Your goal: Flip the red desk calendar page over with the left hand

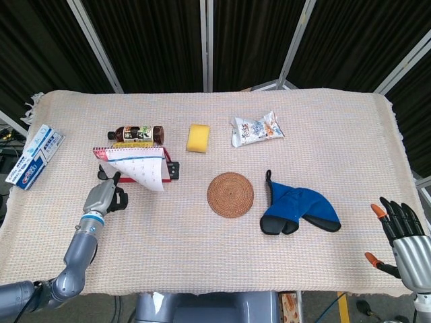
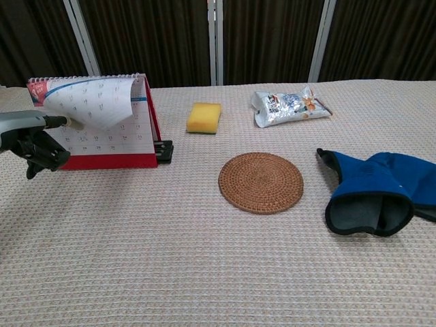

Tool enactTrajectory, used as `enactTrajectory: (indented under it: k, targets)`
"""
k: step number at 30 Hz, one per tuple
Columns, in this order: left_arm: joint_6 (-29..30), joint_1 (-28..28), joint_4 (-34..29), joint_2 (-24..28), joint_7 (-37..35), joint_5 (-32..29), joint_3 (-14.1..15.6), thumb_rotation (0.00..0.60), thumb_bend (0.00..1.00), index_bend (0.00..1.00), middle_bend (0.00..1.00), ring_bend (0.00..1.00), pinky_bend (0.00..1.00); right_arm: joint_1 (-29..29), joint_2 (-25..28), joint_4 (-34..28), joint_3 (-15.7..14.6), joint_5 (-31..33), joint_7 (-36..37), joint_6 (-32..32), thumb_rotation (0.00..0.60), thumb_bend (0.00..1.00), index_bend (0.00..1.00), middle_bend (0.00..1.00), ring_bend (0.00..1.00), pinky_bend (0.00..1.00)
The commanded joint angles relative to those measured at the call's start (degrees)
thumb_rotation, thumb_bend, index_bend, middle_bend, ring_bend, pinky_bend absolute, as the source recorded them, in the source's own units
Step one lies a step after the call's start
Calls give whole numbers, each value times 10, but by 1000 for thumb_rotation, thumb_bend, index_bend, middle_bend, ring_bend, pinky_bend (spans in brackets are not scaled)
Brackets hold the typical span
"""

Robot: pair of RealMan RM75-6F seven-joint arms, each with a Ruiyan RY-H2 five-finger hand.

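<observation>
The red desk calendar stands at the table's left, in front of a bottle. Its front white page is lifted and curls upward from its lower left corner. My left hand is at the calendar's left side. One outstretched finger pushes up under the raised page, and the other fingers are curled in. My right hand hovers off the table's near right corner with fingers spread and nothing in it; the chest view does not show it.
A dark bottle lies behind the calendar and a black clip lies beside its base. A yellow sponge, a snack bag, a woven coaster and a blue glove lie to the right. A toothpaste box sits far left.
</observation>
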Motion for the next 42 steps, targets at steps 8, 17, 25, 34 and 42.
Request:
enactTrajectory:
  k: [8, 17, 25, 34, 42]
  targets:
    - [99, 21, -46, 13, 1, 156, 24, 600, 648, 0, 522, 563, 554, -3, 4, -2, 0, -3, 5, 8, 600, 36, 0, 0, 0, 0]
    - [221, 42, 3, 9, 31, 308, 37, 600, 630, 0, 302, 375, 465, -2, 2, -3, -1, -5, 0, 5, 600, 36, 0, 0, 0, 0]
    - [188, 36, 10, 46, 53, 297, 31, 600, 378, 0, 8, 80, 174, -1, -1, -1, -1, -3, -4, 0, 600, 36, 0, 0, 0, 0]
    - [47, -7, 42, 91, 93, 155, 14, 600, 80, 0, 0, 0, 0, 3, -5, 6, 1, 6, -4, -10, 600, 37, 0, 0, 0, 0]
    - [1, -29, 78, 84, 85, 123, 16, 600, 68, 0, 0, 0, 0, 10, -13, 18, 5, 20, -3, -27, 600, 36, 0, 0, 0, 0]
